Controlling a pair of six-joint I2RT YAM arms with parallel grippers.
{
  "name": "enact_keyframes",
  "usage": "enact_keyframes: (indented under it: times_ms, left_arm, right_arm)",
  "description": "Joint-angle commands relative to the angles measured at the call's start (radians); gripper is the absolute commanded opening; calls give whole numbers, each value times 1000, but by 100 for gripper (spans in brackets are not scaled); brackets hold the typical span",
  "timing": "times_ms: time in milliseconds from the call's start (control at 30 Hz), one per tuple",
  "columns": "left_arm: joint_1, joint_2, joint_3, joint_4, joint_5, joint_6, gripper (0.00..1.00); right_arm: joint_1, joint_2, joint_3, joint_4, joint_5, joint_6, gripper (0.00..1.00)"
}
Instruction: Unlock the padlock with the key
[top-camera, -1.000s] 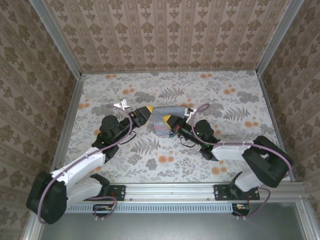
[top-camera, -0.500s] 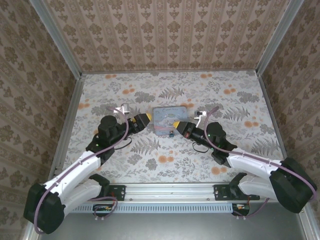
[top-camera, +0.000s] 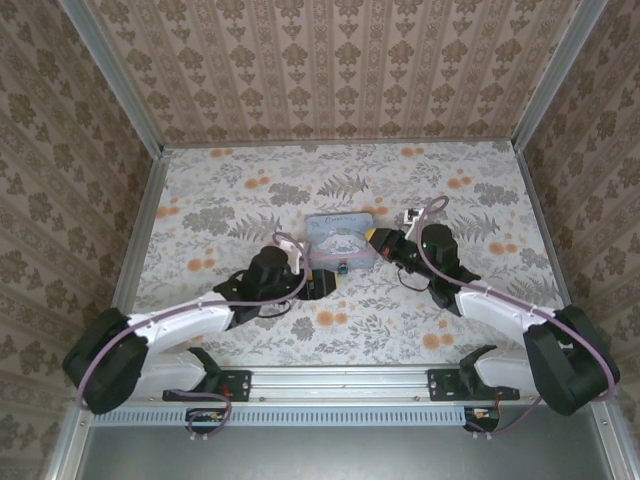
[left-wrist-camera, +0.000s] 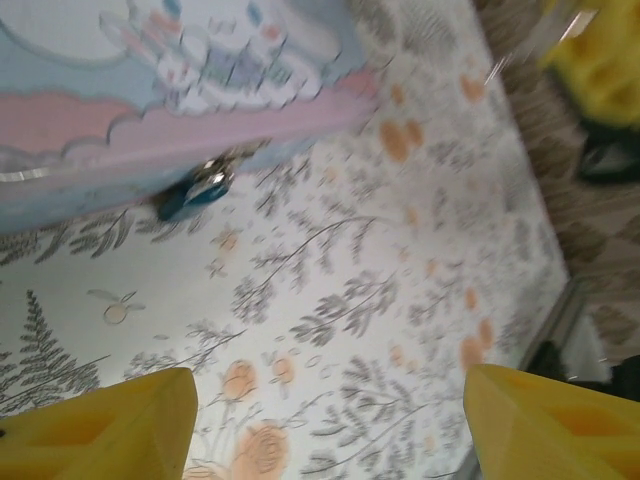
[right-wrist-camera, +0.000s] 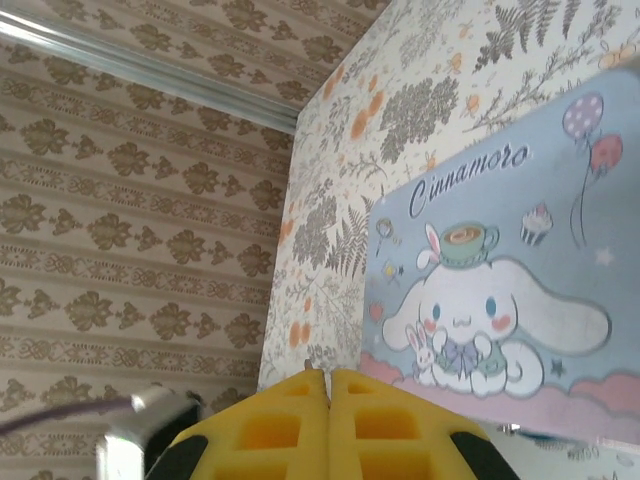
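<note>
Padlock (left-wrist-camera: 195, 190) lies at eleven o'clock from our spread left fingers (left-wrist-camera: 120, 415), which we judge nearer than the right fingers (right-wrist-camera: 290, 425), pressed together

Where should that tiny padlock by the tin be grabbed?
Likely the padlock by its teal body, coming from the open table side: the body juts out free there, while the shackle end is tucked against the tin.

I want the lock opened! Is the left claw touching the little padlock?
Apart. The left wrist view shows the left gripper open, its yellow fingers low in the picture, with flowery table between them and the padlock.
</note>
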Motion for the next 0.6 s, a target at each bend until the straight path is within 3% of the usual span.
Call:
enact_keyframes:
  times_ms: [0,267,567]
  left_arm:
    - [-33,86,57,25,-64,92,69]
    - [-55,275,156,57,-128,207,64]
    - [-59,439,224,128,-159,302,61]
  right_arm:
    - [-31,63,77,10,-52,-23,0]
    - [-64,284,237,45,-93,0,0]
    - [-82,479,296,176,-141,74,0]
